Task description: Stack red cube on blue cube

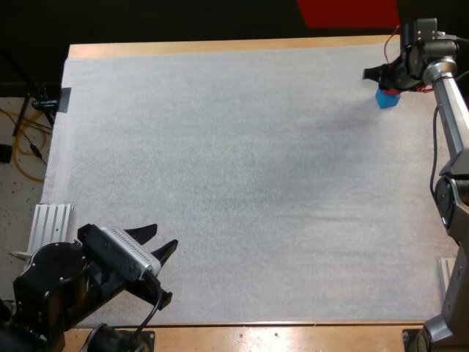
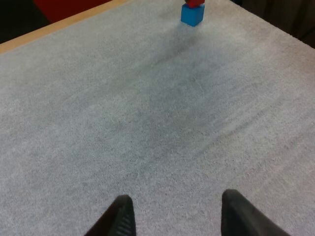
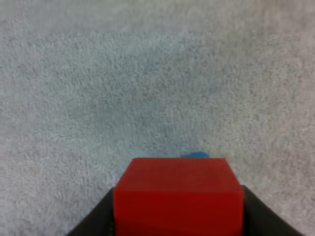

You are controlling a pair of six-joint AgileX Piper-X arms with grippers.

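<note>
The right claw (image 3: 178, 211) is closed on the red cube (image 3: 178, 189), with one finger pressed against each side face. The blue cube (image 1: 388, 99) sits directly under that claw on the white mat (image 1: 234, 183) of the worktop. The left claw (image 2: 172, 219) stands partly open, holds nothing, and is well apart from both cubes. Treat the release as the critical step. If you open the right claw while the red cube is offset, the cube may overhang an edge of the blue cube and tip onto the mat. The right wrist view shows a sliver of blue just beyond the far edge of the red cube, which suggests the two are not squarely aligned along the claw's forward axis. A second hazard is uneven opening: a finger that drags on retreat could pull the red cube sideways or nudge the blue cube beneath it. Cross-check the views before release. The right wrist view confirms the grip, but the red cube covers nearly all of the blue cube. The left wrist view, from far off, shows red directly over blue with no visible gap. Whether the red cube is fully seated cannot be told.
</note>
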